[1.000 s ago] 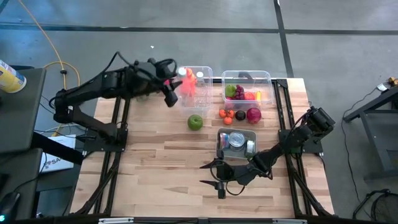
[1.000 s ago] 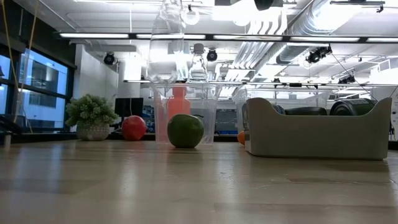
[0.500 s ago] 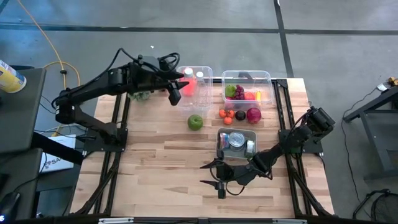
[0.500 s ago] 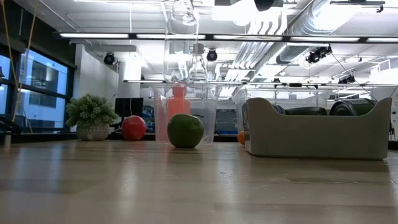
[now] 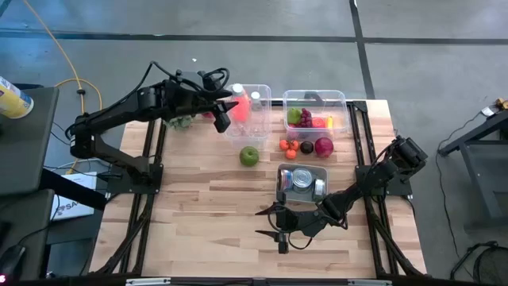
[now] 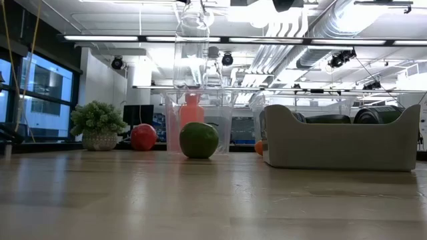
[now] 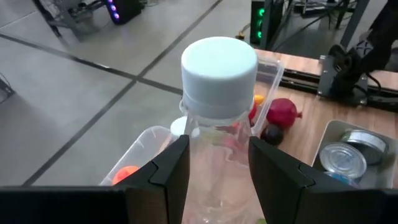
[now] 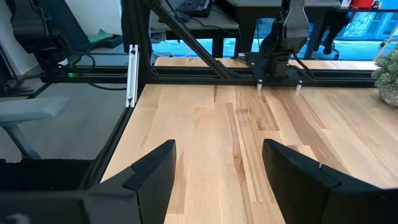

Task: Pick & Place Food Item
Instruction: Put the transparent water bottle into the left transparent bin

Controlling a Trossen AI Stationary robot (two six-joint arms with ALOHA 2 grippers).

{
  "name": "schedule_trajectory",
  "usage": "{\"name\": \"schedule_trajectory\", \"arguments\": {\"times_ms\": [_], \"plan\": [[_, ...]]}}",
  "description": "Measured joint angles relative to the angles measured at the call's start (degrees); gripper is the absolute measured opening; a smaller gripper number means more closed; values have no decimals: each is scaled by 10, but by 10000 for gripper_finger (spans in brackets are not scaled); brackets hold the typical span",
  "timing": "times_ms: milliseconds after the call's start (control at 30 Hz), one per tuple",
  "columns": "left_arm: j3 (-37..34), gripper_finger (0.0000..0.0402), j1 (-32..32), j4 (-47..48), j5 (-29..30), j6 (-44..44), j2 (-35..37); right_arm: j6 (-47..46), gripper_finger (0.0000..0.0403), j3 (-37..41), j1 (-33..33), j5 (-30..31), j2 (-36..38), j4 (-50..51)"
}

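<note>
Low view, near to far: green apple on the table, clear bin behind it. Clear bottle with white cap hangs above that bin, clamped between left gripper fingers. Right gripper waits open over the near table edge.

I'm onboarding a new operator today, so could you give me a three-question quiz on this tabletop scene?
1. True or false: the left gripper is shut on a clear bottle with a white cap.
2. Which item lies alone on the table between the clear bins and the grey tray? A) green apple B) red onion C) can
3. Fill in: the right gripper hovers near the table's front edge, its fingers ____ and holding nothing.

Key
1. True.
2. A, the green apple.
3. open
</note>
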State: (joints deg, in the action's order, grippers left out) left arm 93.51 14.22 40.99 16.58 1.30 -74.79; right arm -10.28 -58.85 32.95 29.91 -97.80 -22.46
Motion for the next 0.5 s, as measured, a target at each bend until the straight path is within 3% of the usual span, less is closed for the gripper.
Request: {"name": "schedule_trajectory", "arguments": {"times_ms": [233, 500], "plan": [[-21, 147, 1, 5, 1, -4, -8, 0, 227, 0, 0, 0, 0, 1], [-89, 147, 18, -55, -21, -30, -7, 0, 227, 0, 0, 0, 0, 9]]}}
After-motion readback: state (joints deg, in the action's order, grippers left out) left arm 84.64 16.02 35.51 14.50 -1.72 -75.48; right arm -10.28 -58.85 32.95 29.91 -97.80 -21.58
